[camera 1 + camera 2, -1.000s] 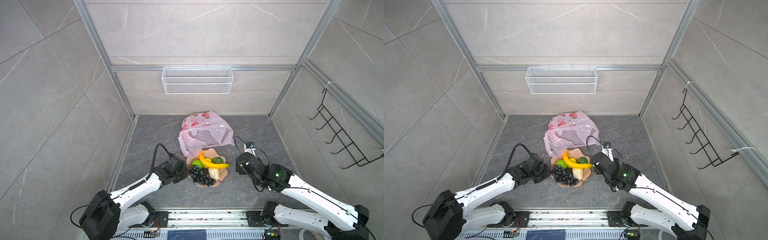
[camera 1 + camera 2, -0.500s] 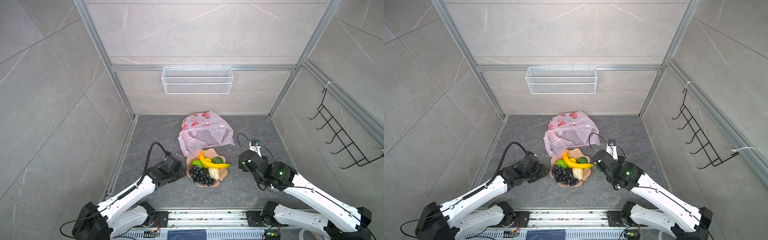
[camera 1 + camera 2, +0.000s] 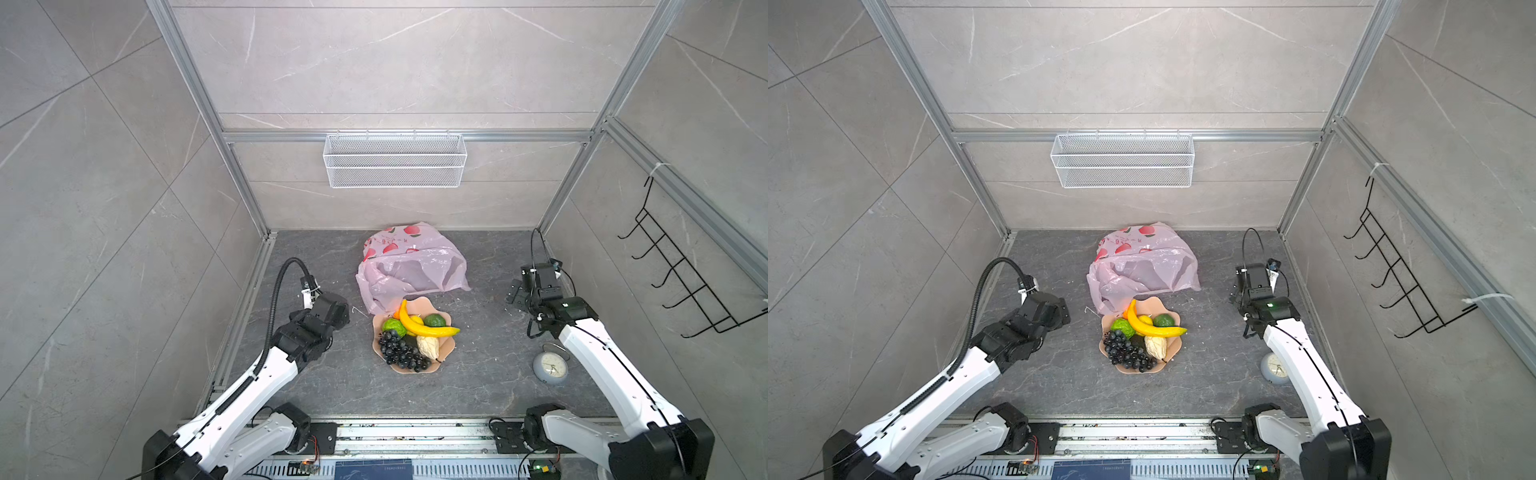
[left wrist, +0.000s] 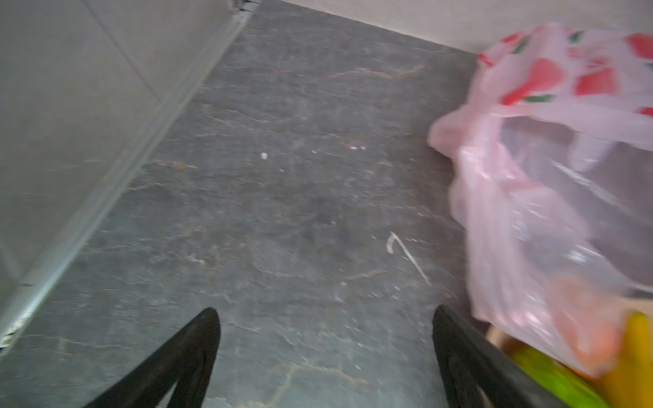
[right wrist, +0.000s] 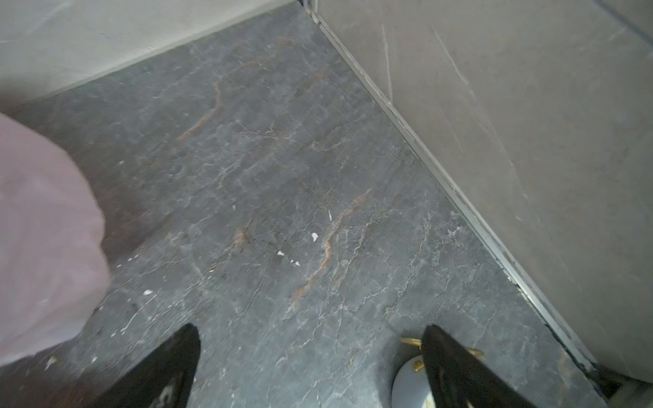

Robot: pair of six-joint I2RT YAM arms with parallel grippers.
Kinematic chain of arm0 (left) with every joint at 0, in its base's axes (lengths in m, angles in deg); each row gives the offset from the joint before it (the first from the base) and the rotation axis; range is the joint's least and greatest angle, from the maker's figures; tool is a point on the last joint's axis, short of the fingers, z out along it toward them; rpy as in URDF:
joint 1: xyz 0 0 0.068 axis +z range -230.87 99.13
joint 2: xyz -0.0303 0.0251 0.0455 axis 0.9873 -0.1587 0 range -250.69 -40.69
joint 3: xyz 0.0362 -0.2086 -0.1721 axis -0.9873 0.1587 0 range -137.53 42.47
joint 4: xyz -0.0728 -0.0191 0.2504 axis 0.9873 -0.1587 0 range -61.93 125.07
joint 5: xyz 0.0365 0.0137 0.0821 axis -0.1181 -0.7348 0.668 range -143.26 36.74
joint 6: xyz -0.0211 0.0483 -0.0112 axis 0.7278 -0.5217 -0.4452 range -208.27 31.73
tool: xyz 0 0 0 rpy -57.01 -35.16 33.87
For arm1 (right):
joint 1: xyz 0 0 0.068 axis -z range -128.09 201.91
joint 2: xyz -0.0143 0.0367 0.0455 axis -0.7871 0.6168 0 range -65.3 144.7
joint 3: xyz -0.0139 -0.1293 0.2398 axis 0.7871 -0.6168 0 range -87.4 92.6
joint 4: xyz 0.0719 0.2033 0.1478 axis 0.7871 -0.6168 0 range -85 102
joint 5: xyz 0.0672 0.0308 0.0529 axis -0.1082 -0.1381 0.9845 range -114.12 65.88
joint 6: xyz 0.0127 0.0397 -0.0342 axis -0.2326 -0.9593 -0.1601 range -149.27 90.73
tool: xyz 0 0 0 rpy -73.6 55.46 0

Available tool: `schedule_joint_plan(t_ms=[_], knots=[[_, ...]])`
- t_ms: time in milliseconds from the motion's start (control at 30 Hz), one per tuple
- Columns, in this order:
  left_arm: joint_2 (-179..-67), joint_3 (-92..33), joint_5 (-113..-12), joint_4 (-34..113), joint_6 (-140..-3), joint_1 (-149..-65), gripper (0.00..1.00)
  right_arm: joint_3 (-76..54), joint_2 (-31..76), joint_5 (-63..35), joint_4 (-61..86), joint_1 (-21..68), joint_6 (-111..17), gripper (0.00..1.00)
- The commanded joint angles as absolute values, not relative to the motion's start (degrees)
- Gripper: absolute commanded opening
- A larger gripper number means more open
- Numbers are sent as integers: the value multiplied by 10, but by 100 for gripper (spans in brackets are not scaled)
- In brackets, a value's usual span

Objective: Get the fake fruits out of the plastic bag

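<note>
The fake fruits lie heaped on a peach plate (image 3: 448,352) in both top views: a yellow banana (image 3: 428,329), dark grapes (image 3: 401,356), two green fruits (image 3: 394,327), a cream lumpy piece (image 3: 428,347) and an orange piece (image 3: 400,312) at the bag's edge. The pale pink plastic bag (image 3: 411,266) lies crumpled behind the plate, its near edge over the plate's far rim. My left gripper (image 4: 325,310) is open over bare floor left of the plate, with the bag (image 4: 547,194) beside it. Far right of the plate, my right gripper (image 5: 311,327) is open and holds nothing.
A small grey alarm clock (image 3: 550,368) stands on the floor under the right arm and shows by one right finger (image 5: 410,385). A white wire basket (image 3: 395,160) hangs on the back wall. A black hook rack (image 3: 681,282) hangs on the right wall.
Both arms have drawn away from the plate, the left to the left, the right to the right and back. Both grippers have opened wider. The clock has come into view.
</note>
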State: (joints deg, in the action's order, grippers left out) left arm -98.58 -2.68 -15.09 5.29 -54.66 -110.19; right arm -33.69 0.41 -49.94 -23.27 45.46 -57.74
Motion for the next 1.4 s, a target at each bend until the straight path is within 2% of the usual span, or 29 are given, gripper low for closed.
schedule_joint_plan(t_ms=[0, 133, 233, 600, 633, 733, 867, 933, 1067, 1367], knots=[[-1020, 19, -91, 205, -696, -1039, 97, -379, 36, -440, -108, 486, -531, 100], [-1069, 84, -130, 373, -771, -975, 98, -419, 104, -469, -6, 487, -473, 100], [-1129, 112, -171, 474, -818, -935, 99, -464, 115, -491, 91, 487, -444, 100], [-1251, 204, -325, 825, -891, -844, 100, -646, 126, -380, 487, 486, -361, 100], [-1238, 197, -341, 784, -880, -839, 100, -661, 132, -372, 528, 487, -355, 100], [-1243, 201, -367, 796, -882, -830, 100, -684, 182, -323, 623, 484, -329, 100], [-1254, 209, -417, 805, -858, -794, 100, -686, 205, -306, 642, 483, -324, 100], [-1278, 228, -416, 880, -863, -794, 100, -684, 211, -303, 647, 480, -318, 100], [-1267, 222, -417, 845, -862, -794, 100, -674, 213, -354, 630, 457, -310, 100], [-1266, 224, -414, 848, -863, -795, 100, -675, 211, -357, 629, 456, -311, 100]])
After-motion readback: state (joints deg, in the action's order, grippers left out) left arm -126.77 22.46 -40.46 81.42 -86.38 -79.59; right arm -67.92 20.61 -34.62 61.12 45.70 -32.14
